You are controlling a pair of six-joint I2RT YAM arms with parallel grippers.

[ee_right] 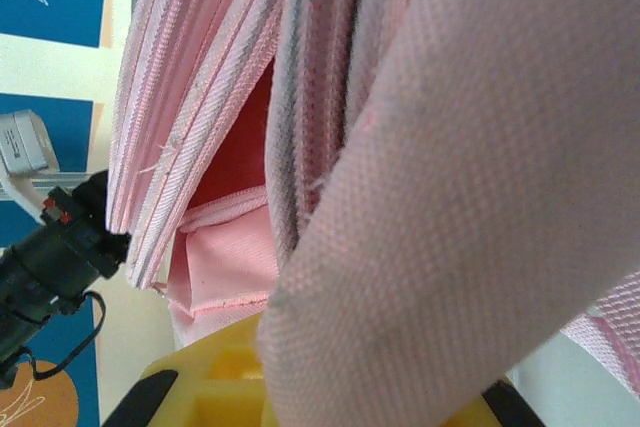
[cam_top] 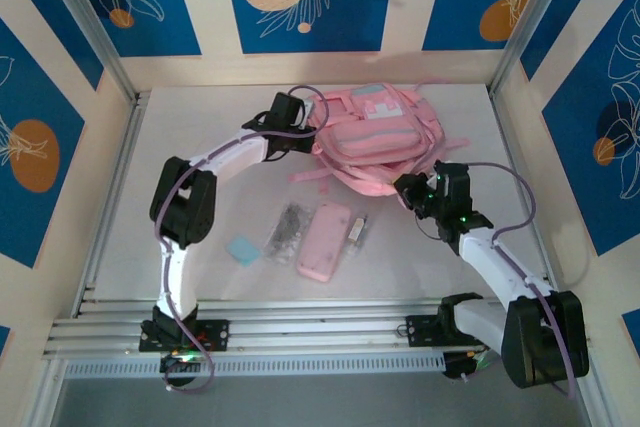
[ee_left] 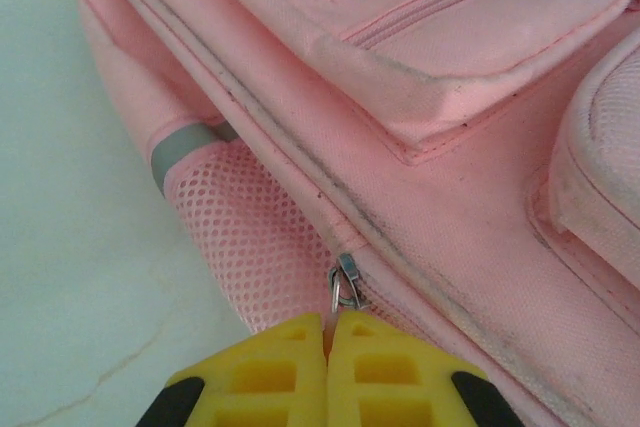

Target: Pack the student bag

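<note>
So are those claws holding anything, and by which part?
The left gripper is pinched shut on the zipper pull of the student bag. The right gripper is closed on the bag's fabric beside the open zipper.

A robotics lab cell, staged rather than lived in. A pale white counter (cam_top: 200, 137) is boxed in by silver aluminium frame posts (cam_top: 80, 22). Slotted aluminium rails (cam_top: 320, 332) along its near edge carry white-and-black robot arms (cam_top: 185, 207). Blue-and-cream printed backdrop panels (cam_top: 330, 7) form the walls.
</note>
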